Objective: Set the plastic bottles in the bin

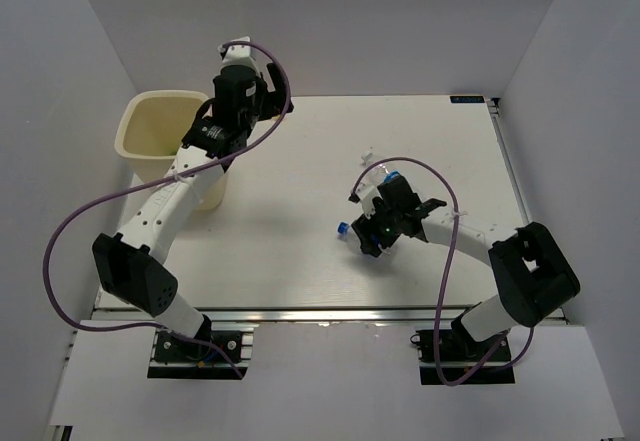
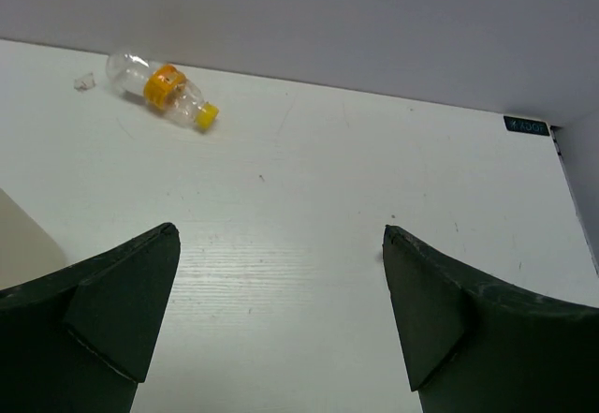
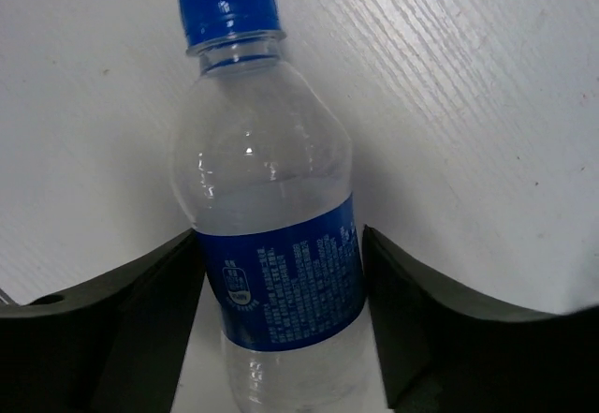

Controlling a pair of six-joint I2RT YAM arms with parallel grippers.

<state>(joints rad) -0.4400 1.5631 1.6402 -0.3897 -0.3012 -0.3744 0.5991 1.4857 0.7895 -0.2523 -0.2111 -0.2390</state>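
- Right gripper clasps a blue-labelled bottle at the label, cap toward 12 o'clock; the base is cut off.
- Left gripper gapes, empty; an orange bottle lies at its 11 o'clock.
- Bin, at 10 o'clock from above, is partly hidden by the left arm.

Three plastic bottles are counted: two clear with blue caps, the held bottle and the half-hidden bottle by the right wrist, and one orange-labelled bottle. One bin is seen. Two arms are counted, the left arm and the right arm.
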